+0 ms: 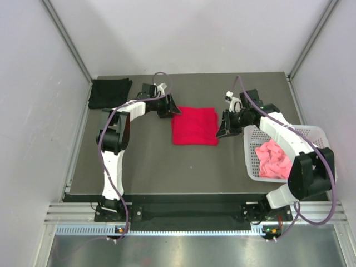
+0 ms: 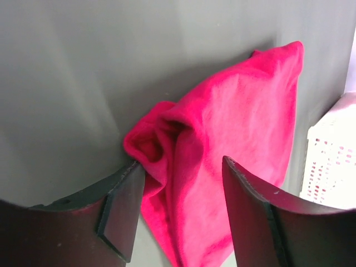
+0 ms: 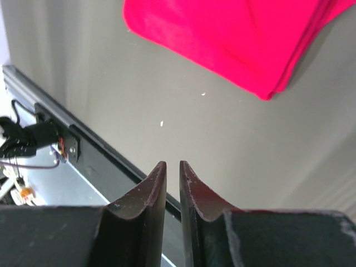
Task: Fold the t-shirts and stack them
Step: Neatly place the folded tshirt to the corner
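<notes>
While the left gripper (image 2: 181, 164) stood open around the corner of the red t-shirt (image 2: 239, 122), it needed a deep pinch; the right gripper (image 3: 172, 164) near it was almost shut, empty.

Top view: fixed up high and behind the arm bases, tilted down and forward, far enough back to take in the whole tabletop (image 1: 144, 161), both arms and the side walls.

Left wrist: riding right behind the left pincer (image 2: 181, 178), super close, looking along the fingers across the red t-shirt (image 2: 239, 139) toward the white basket (image 2: 334, 156) at the right edge.

Right wrist: same deal behind the right pincer (image 3: 172, 167), low over the tabletop, facing back toward the dark rail (image 3: 122, 167) at the near edge.

Shared by all three: that red t-shirt plus the grey surface around it. Basket only in top and left wrist.
</notes>
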Controlling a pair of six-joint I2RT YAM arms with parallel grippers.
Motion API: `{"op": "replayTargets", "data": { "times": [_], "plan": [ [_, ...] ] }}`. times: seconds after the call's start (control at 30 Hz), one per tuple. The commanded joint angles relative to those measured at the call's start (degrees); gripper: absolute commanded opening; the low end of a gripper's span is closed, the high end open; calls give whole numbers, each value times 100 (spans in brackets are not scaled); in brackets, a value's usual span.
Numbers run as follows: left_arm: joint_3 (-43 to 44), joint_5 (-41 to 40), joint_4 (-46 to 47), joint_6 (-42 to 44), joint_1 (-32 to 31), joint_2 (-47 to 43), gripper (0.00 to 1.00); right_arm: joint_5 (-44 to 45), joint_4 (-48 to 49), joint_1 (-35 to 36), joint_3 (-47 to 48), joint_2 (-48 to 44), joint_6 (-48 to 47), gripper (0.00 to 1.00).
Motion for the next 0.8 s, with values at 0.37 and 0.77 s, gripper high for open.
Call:
{"op": "replayTargets", "data": {
  "times": [0.37, 0.77],
  "plan": [
    [-155, -1222, -148, -286, -478, 131, 0, -837, 293, 34, -1057, -1109, -397, 14],
    [853, -4341, -2300, 1865, -478, -1187, 0, -1022, 197, 368, -1075, -1180, -99, 14]
  ]
}}
